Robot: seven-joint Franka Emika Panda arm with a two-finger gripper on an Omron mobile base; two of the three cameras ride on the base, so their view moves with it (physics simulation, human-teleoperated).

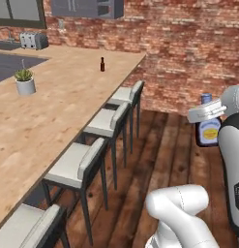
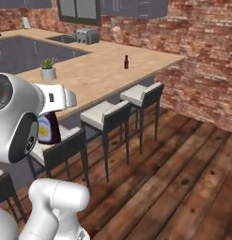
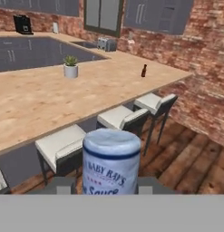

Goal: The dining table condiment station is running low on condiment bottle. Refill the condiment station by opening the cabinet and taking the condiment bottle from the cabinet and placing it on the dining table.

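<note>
Glossy white rounded arm [image 1: 181, 208] segments with dark grey joint bands.

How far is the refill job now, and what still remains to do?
Fetching looks done: the condiment bottle is out of the cabinet, held in the claw. In hand: it hangs over the wooden floor, beside the stools. Left: bring it over the dining table and set it down on the top, where a slim dark bottle and a potted plant stand.

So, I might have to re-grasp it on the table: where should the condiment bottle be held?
Around the condiment bottle just below its cap, from the side, as the gripper holds it now: upright, the bulbous body is wider and the neck narrower.
</note>
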